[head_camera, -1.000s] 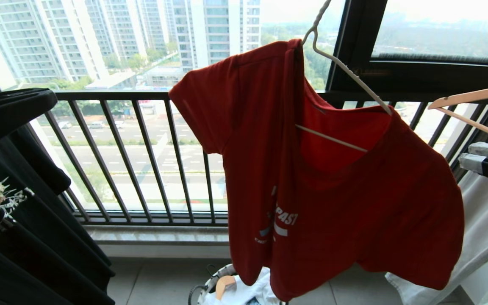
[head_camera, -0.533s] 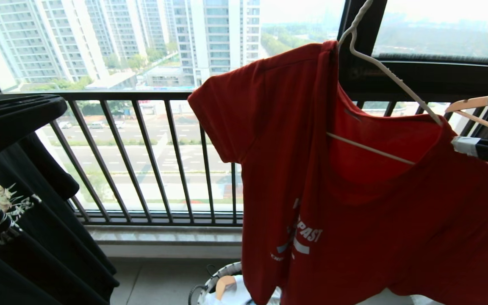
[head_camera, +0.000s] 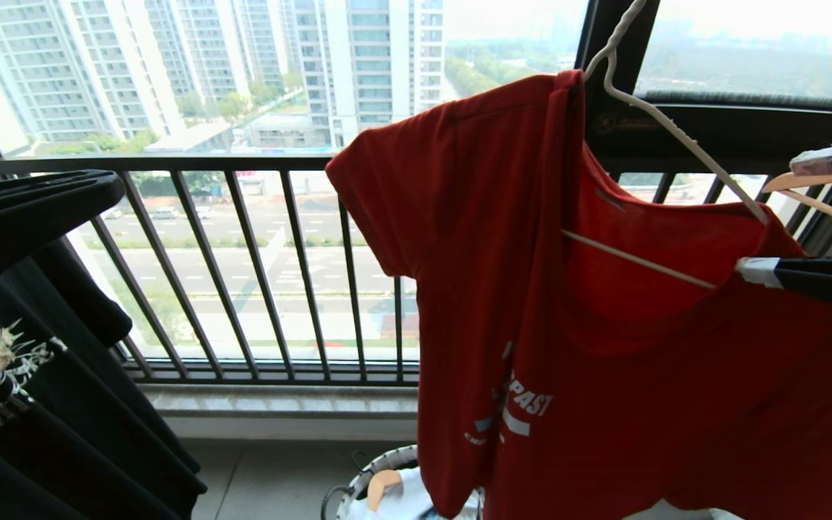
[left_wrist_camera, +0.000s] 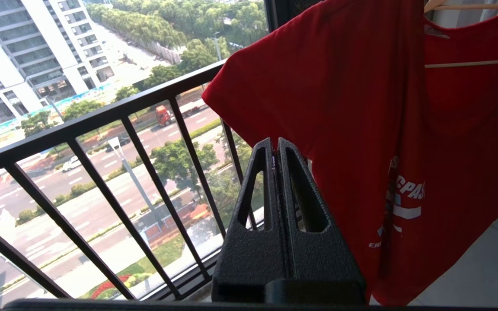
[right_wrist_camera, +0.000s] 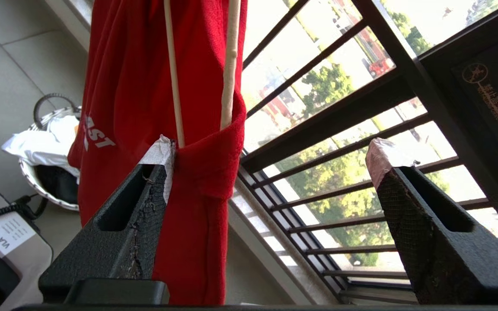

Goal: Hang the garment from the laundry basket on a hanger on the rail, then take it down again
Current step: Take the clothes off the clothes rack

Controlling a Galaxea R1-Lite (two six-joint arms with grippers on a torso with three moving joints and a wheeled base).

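Note:
The red garment (head_camera: 604,325) hangs on the cream hanger (head_camera: 669,126), whose hook runs out of the top of the head view. The rail is out of view. My right gripper (head_camera: 784,217) reaches in from the right, open wide, with the shirt's shoulder and the hanger's end between its taped fingertips (head_camera: 755,271), against the lower one. In the right wrist view the garment's shoulder (right_wrist_camera: 205,172) lies against one finger of that gripper (right_wrist_camera: 270,153), below the hanger's rods (right_wrist_camera: 230,65). My left gripper (head_camera: 26,209) stays shut and empty at the left (left_wrist_camera: 275,144), apart from the garment (left_wrist_camera: 361,108). The laundry basket (head_camera: 376,469) stands on the floor below.
A black T-shirt (head_camera: 26,390) with a pale graphic hangs at the left. A wooden hanger (head_camera: 820,206) sticks in at the right, behind my right gripper. The black balustrade (head_camera: 257,267) and the window run behind the garment. White clothes lie in the basket (right_wrist_camera: 46,198).
The garment and hanger have swung to the right. My right gripper has come further into view at the shirt's shoulder and gone from nearly shut to wide open.

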